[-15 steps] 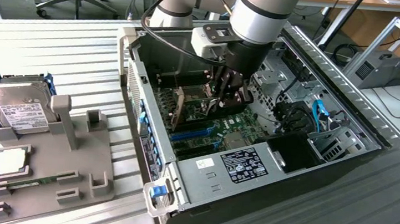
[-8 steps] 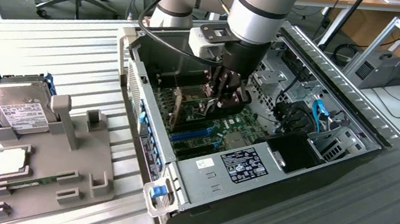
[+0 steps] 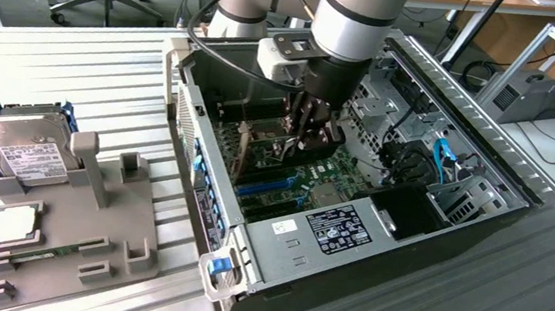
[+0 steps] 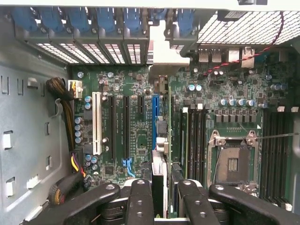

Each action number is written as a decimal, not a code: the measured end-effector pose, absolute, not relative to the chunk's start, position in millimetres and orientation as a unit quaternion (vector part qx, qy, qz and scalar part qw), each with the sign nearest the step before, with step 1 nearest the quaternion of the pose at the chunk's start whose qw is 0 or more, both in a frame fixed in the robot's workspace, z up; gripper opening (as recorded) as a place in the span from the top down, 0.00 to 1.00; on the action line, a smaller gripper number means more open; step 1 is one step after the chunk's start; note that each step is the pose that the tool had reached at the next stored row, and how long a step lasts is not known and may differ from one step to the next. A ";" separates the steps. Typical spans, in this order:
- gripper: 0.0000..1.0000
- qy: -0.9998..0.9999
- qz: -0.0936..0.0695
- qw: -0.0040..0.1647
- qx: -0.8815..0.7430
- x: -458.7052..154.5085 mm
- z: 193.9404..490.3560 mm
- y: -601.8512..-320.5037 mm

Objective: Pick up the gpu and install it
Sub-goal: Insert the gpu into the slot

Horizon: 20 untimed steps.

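Observation:
The gpu (image 4: 161,140) shows edge-on in the wrist view, a thin card running from between my fingers up to its silver end bracket (image 4: 164,54) at the case's rear wall. It hangs just beside the blue expansion slot (image 4: 154,117) on the green motherboard (image 4: 136,140). My gripper (image 4: 163,187) is shut on the card's near end, with black fingers (image 4: 140,197) on either side. In the exterior view the gripper (image 3: 308,147) reaches down into the open computer case (image 3: 245,260), with the gpu (image 3: 327,141) held low over the motherboard.
The bare CPU socket (image 4: 232,164) and memory slots lie beside the card. Cable bundles (image 4: 63,89) run along one case wall. Outside the case, a grey fixture (image 3: 72,242) holds a hard drive (image 3: 25,148) and a memory stick (image 3: 40,254). The power supply (image 3: 337,227) fills the case's near end.

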<state>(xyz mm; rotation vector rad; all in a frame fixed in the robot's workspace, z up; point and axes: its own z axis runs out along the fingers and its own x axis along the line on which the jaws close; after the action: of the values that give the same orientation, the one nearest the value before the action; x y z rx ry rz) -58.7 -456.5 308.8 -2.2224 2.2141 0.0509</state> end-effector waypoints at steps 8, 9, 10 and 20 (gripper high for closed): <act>0.74 0.706 0.016 0.002 -0.708 -62.5 308.8 -456.5; 0.74 0.706 0.016 0.002 -0.708 -62.7 308.7 -456.5; 0.74 0.706 0.016 0.002 -0.708 -63.0 308.8 -456.6; 0.74 0.706 0.016 0.002 -0.708 -67.0 308.3 -456.8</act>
<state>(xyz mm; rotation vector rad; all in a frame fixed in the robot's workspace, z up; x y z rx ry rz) -67.0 -456.8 308.3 -2.2225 2.2140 0.0509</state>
